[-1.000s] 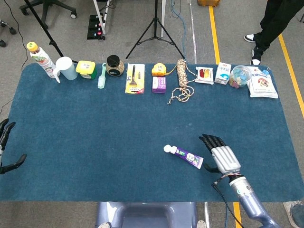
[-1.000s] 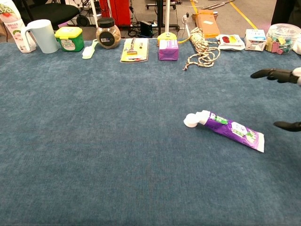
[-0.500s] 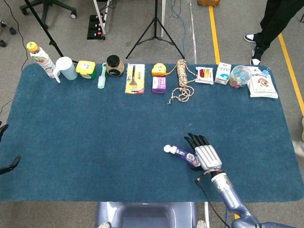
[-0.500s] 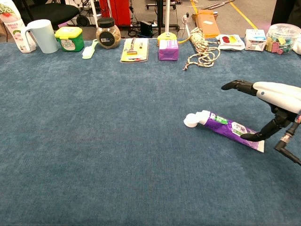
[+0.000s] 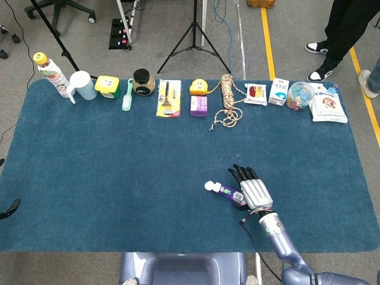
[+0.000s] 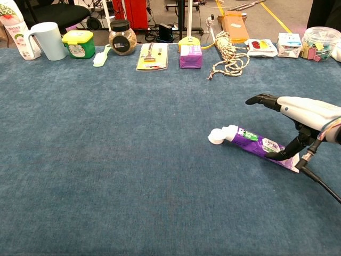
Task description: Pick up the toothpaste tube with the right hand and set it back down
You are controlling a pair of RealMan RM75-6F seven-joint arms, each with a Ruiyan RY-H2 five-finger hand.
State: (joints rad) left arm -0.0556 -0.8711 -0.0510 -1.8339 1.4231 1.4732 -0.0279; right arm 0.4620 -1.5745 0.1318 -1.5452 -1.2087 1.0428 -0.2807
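At the lower left edge of the head view we see only a dark tip of the left hand [image 5: 8, 209] beside the blue desk [image 5: 107, 178], and we cannot tell how its fingers stand.

Along the upper edge of the desk, from left to right, we find a bottle [image 5: 50, 74], a pale blue mug [image 5: 83, 85], a green tub with a yellow lid [image 5: 107, 86], a mint brush [image 5: 127, 95], a dark-lidded jar [image 5: 142, 82], a yellow card pack [image 5: 168, 98], a purple box [image 5: 199, 105], a coil of rope [image 5: 228, 98], several small packets and a clear tub [image 5: 301, 95].

Lower, right of centre, the toothpaste tube [image 5: 221, 189] lies flat on the desk, white cap toward the left and purple body running right.

Just right of it is our right hand [image 5: 252, 191], placed over the tube's tail end. In the chest view its fingers [image 6: 259, 99] reach out above the tube, apart from the thumb, whose tip is at the tube's tail; the tube is not lifted.
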